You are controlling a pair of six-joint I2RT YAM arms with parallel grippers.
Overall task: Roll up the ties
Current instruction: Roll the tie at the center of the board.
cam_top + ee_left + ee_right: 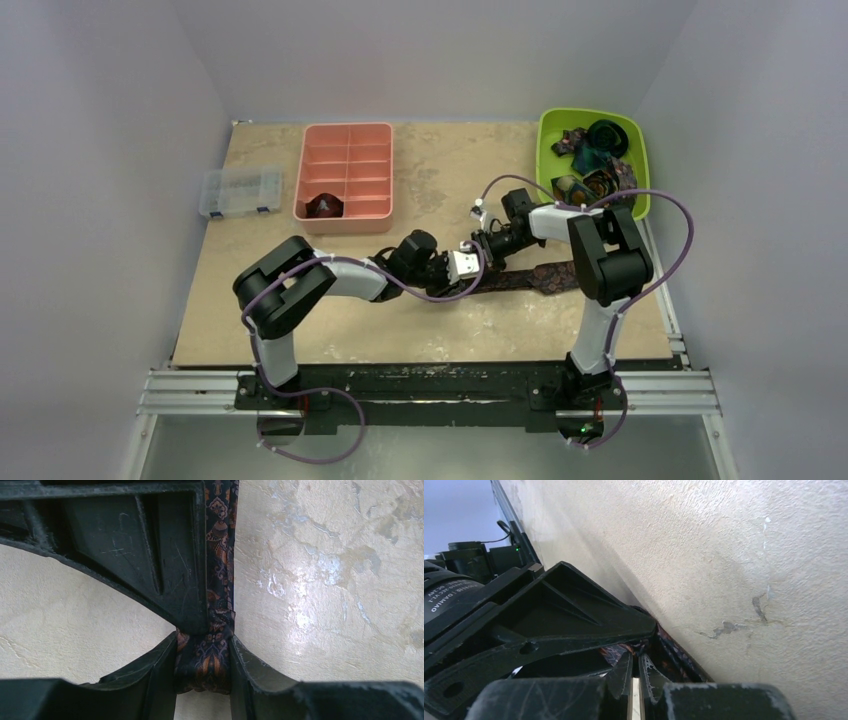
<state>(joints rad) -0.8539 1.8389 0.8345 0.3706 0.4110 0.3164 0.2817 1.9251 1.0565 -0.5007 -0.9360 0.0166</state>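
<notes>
A dark brown-maroon patterned tie (530,277) lies flat on the table, running right from where my two grippers meet. My left gripper (448,276) is partly open and opening, with the tie's folded end (204,662) between both jaws just above the table. My right gripper (466,272) comes in from the right. Its black fingers (150,555) lie along the tie's strip (220,555). In the right wrist view its jaws (636,660) are closed to a thin slit with tie fabric (674,655) at their tips. More loose ties (592,160) sit in a green bin.
A green bin (640,200) stands at the back right. A pink divided tray (345,150) at the back centre holds one rolled tie (323,206). A clear plastic box (240,191) sits at the back left. The table's right edge runs beside the right arm.
</notes>
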